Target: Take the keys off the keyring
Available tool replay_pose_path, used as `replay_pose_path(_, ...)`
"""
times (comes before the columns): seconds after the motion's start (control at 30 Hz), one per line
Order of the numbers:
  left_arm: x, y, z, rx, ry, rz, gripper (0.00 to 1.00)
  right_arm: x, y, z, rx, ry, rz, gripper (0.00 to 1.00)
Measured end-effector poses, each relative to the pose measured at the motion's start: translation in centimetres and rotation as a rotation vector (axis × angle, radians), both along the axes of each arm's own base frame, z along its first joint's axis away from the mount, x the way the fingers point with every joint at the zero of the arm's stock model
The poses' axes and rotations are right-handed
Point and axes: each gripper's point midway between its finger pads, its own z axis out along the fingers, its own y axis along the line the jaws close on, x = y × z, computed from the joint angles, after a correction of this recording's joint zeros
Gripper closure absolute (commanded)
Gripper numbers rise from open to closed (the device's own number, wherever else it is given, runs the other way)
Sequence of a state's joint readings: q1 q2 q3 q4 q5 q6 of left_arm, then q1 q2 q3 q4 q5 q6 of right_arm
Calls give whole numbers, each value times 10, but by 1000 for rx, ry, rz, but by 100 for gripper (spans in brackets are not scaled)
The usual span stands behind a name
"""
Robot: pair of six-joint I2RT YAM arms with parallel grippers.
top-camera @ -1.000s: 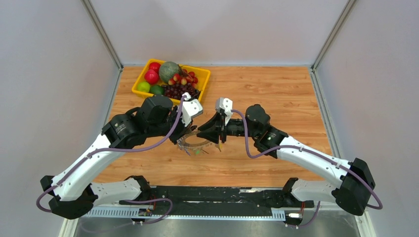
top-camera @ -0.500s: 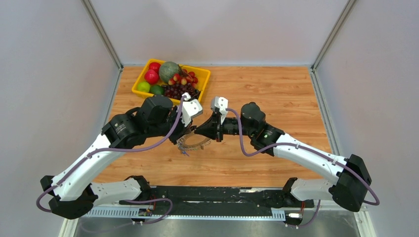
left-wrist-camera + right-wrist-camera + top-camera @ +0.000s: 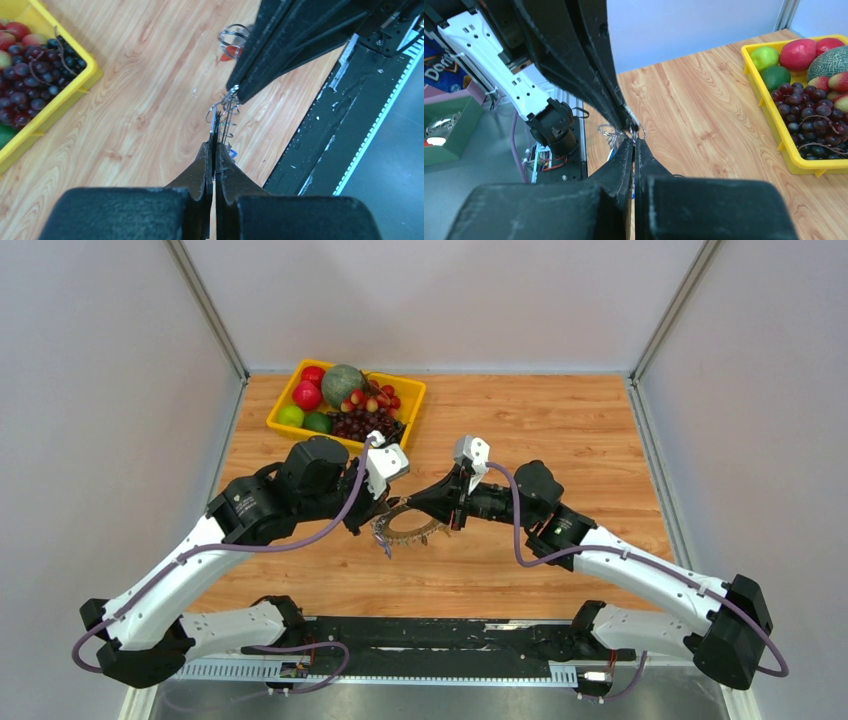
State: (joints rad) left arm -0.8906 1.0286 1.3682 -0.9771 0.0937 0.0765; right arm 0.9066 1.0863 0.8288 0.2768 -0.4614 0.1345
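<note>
- Position: the keyring is held in the air above the counter, between the two arms and in front of the yellow fruit tray. The keys hang fanned along its lower edge.
- Left pincer: closed, gripping the keyring edge-on, with the thin metal clamped between its fingers.
- Right pincer: closed, with its tips meeting at a small wire loop on the ring, just in front of the left fingers. Whether the loop is actually pinched cannot be told.
- A red-headed piece with its own small wire ring hangs in the air behind the right fingers. It is judged to be a key still on the keyring.
- Step in hand: working one key free while the left arm steadies the ring. Most keys remain on it, so the task is judged to be early.
- Next move calls for: a firm left hold, and the right tips drawing the loop along the ring's coil to its split end without snagging neighbouring keys.
</note>
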Motion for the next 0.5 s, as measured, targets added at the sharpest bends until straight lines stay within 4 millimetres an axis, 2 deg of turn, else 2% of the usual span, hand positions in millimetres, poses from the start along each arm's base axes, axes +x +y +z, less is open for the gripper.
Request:
replay_pose_path(0.13,-5,-4,-8,-4,27,-29,100,6,-2,-1,19,36,-43,100)
replay_pose_path(0.5,2,-8,-17,1,49,15,100,26,-7,-1,37,76,-174,100)
